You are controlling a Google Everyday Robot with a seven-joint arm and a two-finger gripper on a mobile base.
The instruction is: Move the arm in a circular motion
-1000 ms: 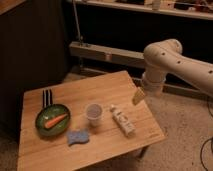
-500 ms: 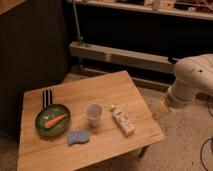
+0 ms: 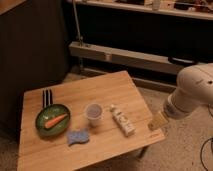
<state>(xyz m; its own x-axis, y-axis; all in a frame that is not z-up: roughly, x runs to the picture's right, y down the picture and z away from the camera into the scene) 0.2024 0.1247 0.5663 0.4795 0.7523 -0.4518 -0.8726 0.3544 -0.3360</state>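
Your glossy white tubular arm (image 3: 196, 90) stands at the right edge, its pale yellowish gripper (image 3: 158, 121) (clenched or released, you cannot tell) low at the corner of the light wooden table (image 3: 105, 90), so keep the circle high, clear of the white tube (image 3: 122, 120) near the jaws.

No text, brand, number or sign is reading out anywhere in the frame.

The tube (image 3: 122, 120), lying right of centre on the table (image 3: 100, 90), is carrying a pale wrapper. Whatever is printed on it cannot be made out.

The arm (image 3: 192, 92) is entering from the right edge, and its white shell is showing no legible lettering.

The gripper (image 3: 157, 121) is hanging at the lower right of the frame, by the table's right edge and near the tube. Its pale yellowish surface is bearing no mark that can be read.
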